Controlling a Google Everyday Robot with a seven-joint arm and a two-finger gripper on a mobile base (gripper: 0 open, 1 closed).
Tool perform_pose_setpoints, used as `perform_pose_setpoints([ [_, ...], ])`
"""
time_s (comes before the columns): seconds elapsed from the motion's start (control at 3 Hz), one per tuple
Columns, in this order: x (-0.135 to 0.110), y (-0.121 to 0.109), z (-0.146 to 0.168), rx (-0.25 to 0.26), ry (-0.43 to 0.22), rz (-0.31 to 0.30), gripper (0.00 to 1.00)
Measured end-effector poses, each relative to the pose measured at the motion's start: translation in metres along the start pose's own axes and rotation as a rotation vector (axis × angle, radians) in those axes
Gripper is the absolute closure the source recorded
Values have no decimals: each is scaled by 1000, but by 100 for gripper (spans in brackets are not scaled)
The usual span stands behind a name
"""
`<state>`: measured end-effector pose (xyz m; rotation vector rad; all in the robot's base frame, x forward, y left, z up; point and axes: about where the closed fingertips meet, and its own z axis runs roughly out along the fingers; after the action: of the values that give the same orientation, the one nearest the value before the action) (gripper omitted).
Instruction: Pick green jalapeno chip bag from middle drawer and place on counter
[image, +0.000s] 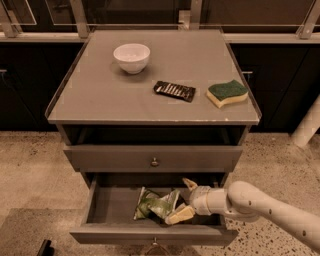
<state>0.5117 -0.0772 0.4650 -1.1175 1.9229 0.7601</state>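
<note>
The green jalapeno chip bag lies crumpled on the floor of the open middle drawer, left of centre. My gripper reaches into the drawer from the right, on a white arm. It is open, with one tan finger toward the drawer's back and the other near its front. The bag's right end lies at the gap between them; I cannot tell whether they touch it. The grey counter is above.
On the counter stand a white bowl, a small dark striped wrapper and a green-and-yellow sponge. The drawer above is shut, with a round knob. Speckled floor surrounds the cabinet; a white post stands at right.
</note>
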Motion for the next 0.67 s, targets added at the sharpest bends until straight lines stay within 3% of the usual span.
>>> perform_pose_setpoints([
  [0.33,8,-11,11,67,-17,19,0],
  [0.67,11,-19,26,94,-33,38,0],
])
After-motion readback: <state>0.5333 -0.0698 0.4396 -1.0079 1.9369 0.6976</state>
